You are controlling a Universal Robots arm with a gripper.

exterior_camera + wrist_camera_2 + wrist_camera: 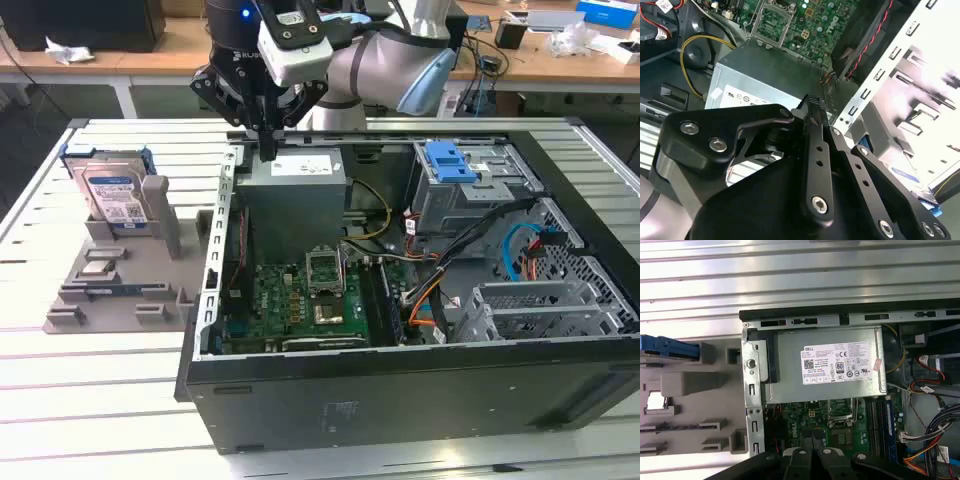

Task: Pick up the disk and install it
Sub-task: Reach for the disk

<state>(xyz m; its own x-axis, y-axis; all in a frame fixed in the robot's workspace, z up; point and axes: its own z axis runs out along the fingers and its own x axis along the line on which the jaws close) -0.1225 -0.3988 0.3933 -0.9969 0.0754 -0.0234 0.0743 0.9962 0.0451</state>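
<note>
The disk (112, 192) stands on edge in a grey holder (120, 280) at the exterior view's left, outside the computer case; it is silver with a white-and-blue label and a blue frame. My gripper (268, 152) hangs over the case's back left corner, above the grey power supply (300, 170), well to the right of the disk. Its black fingers are shut with nothing between them. In the first wrist view the gripper (813, 437) is over the motherboard edge and the disk's blue frame (670, 347) shows edge-on. In the second wrist view the gripper (813, 106) hangs above the power supply (765, 75), the disk (905, 175) beyond.
The open black computer case (400, 370) holds a green motherboard (300, 300), cables and a drive cage with a blue clip (450, 160) at the back right. A slatted white table (100, 400) carries everything. Desks with clutter stand behind.
</note>
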